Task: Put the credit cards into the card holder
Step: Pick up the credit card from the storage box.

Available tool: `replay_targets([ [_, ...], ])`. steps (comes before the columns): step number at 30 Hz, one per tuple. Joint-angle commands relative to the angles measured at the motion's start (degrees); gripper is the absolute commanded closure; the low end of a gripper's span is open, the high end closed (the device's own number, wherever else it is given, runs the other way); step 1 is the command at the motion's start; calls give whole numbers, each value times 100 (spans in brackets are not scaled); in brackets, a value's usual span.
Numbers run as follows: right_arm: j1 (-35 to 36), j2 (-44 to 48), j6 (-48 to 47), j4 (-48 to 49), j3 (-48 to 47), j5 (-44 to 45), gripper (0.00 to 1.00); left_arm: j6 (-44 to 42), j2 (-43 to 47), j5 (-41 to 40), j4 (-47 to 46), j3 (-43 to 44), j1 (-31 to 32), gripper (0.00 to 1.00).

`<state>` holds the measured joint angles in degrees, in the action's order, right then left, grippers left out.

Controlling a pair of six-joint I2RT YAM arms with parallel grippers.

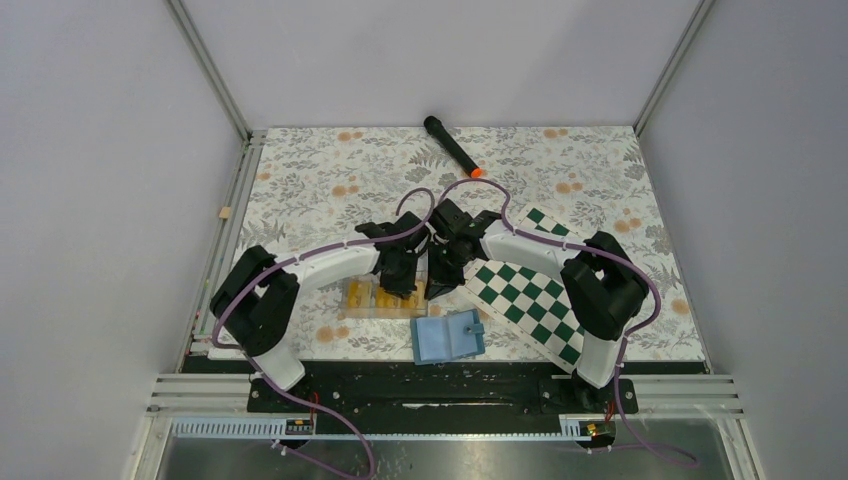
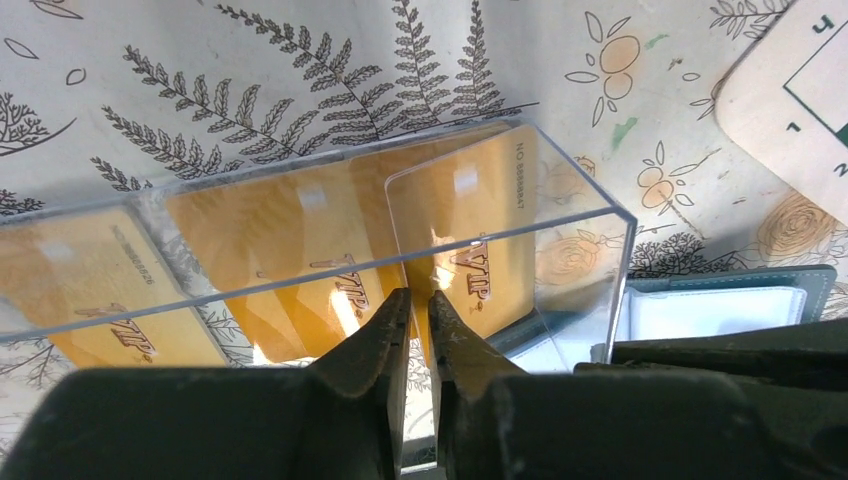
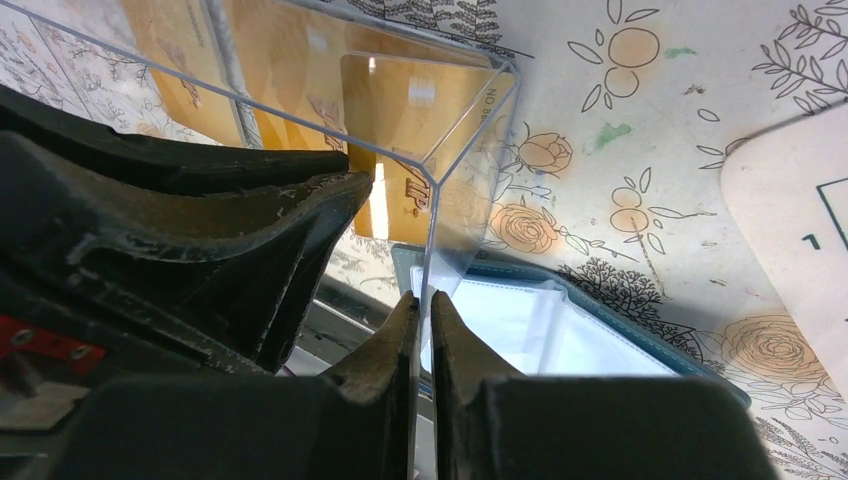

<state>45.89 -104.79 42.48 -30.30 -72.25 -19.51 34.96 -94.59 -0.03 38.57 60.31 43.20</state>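
Several orange-yellow credit cards (image 2: 290,230) lie in a clear plastic tray (image 1: 385,299) at the table's near middle. My left gripper (image 2: 419,297) is inside the tray, its jaws slightly open at the edge of the rightmost card (image 2: 470,230), which stands tilted. My right gripper (image 3: 421,297) is shut on the tray's clear right wall (image 3: 460,200). The blue card holder (image 1: 448,337) lies open just near of the tray, its clear sleeves facing up; it also shows in the right wrist view (image 3: 560,325) and the left wrist view (image 2: 720,305).
A green-and-white chessboard (image 1: 530,298) lies right of the tray, under my right arm. A black microphone with an orange tip (image 1: 452,146) lies at the far middle. The floral mat (image 1: 310,180) covers the table, with walls on three sides.
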Motion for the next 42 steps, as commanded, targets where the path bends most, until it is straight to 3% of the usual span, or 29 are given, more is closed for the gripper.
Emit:
replay_targets([
  [1,74,214,28,195,-17,-261,89,-236,-214,92,-147,402,233,87],
  [16,76,248,15,207,-9,-298,89,-58,364,378,-601,216,279,87],
  [25,74,292,-7,200,-26,-372,89,481,1044,1053,-1634,-740,-150,87],
  [33,74,266,-31,202,-31,-396,89,254,963,845,-1210,-722,-242,86],
  [39,70,254,-45,202,-16,-409,90,-5,744,380,-627,-651,-244,80],
  [42,68,227,-51,204,-26,-422,89,-91,563,349,-603,-678,-229,64],
])
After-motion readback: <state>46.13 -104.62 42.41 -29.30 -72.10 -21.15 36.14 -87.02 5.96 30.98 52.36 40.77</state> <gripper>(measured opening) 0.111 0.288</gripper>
